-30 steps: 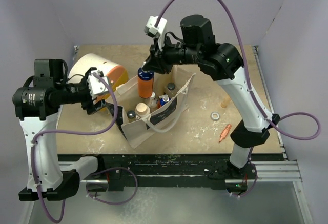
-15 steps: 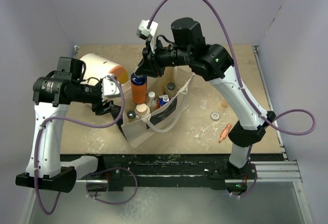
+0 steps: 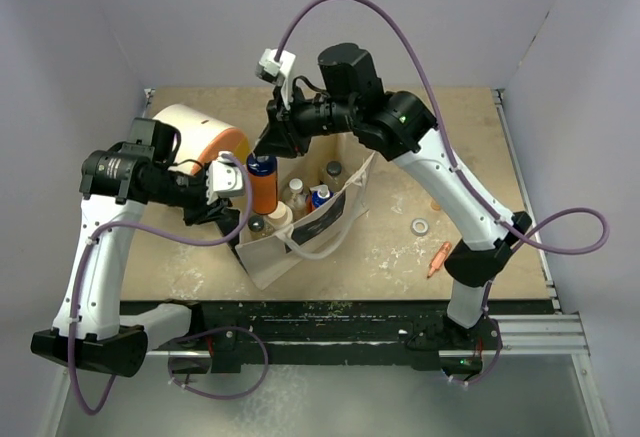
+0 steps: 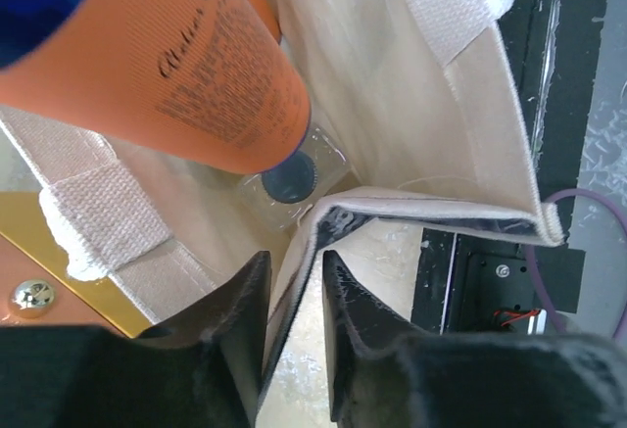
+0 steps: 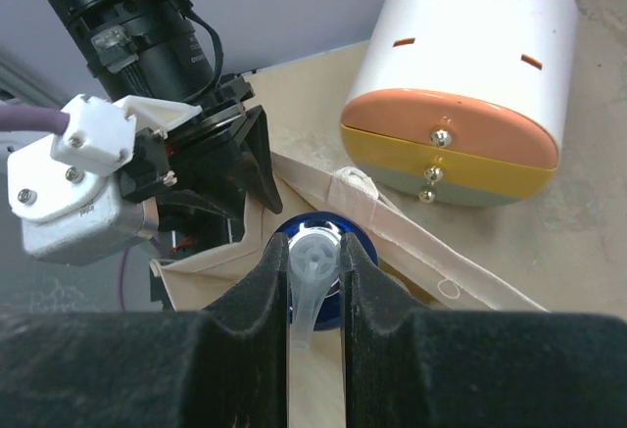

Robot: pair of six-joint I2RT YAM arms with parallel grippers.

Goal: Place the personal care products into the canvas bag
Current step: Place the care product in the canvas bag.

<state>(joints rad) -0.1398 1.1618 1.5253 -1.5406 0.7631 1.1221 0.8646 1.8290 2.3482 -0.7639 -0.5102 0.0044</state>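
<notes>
The right fingers (image 5: 313,248) are closed tight on the clear pump of the orange bottle (image 3: 263,189), holding it upright over the left end of the canvas bag's (image 3: 312,234) open mouth. The left fingers (image 4: 294,263) straddle the bag's near rim, narrowly apart; whether they pinch it I cannot tell.

The top view shows five more bottle tops inside the bag. Outside it lie one white drum (image 3: 185,129), one tape roll (image 3: 420,226) and one orange pen (image 3: 438,257). The left wrist view shows a clear dark-capped bottle (image 4: 291,175) deep in the bag. Only the right wrist view shows three studs on the drum's orange-and-yellow end. The tan worktop (image 3: 400,127) is white-flecked, and the walls are pale grey.
</notes>
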